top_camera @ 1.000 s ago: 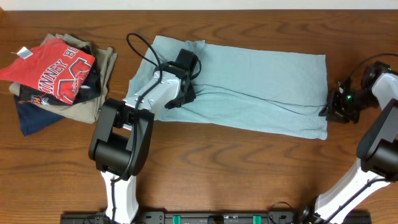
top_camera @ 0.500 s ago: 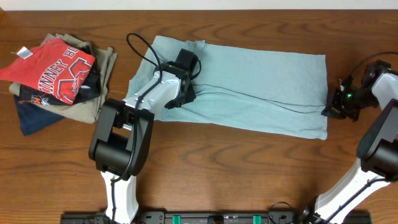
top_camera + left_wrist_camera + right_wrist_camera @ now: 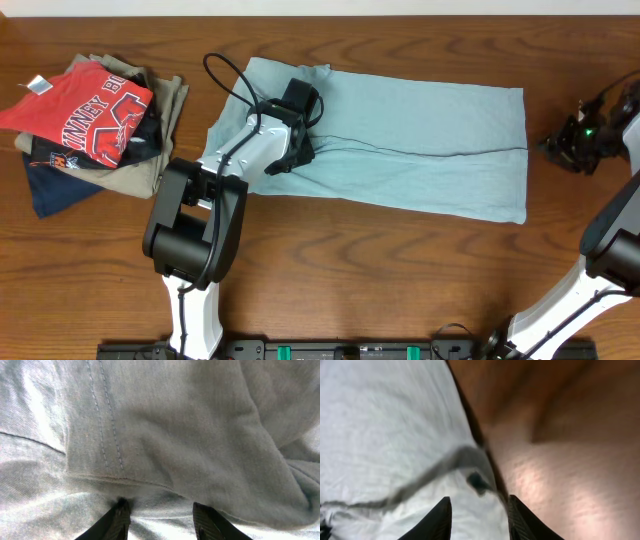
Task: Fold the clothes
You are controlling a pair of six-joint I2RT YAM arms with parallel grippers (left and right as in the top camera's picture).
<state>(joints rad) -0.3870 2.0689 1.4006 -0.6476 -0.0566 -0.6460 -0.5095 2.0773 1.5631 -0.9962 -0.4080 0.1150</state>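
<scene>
The pale blue-grey T-shirt (image 3: 420,140) lies spread flat across the middle of the table, with a long crease running to its right edge. My left gripper (image 3: 298,125) rests low on its upper left part. In the left wrist view my left gripper (image 3: 160,515) is open, its fingertips (image 3: 120,512) pressing on the cloth just before a stitched hem fold (image 3: 105,450). My right gripper (image 3: 555,150) is just off the shirt's right edge, over bare wood. In the right wrist view my right gripper (image 3: 479,515) is open and empty, with the shirt edge (image 3: 470,460) ahead of it.
A pile of folded garments lies at the far left: a red shirt with white lettering (image 3: 95,110) on top of navy (image 3: 55,185) and olive-tan (image 3: 165,110) ones. Brown wooden table (image 3: 400,280) surrounds the shirt.
My right gripper has moved right and back, off the shirt's right edge. The crease across the shirt has straightened. The left arm has not moved.
</scene>
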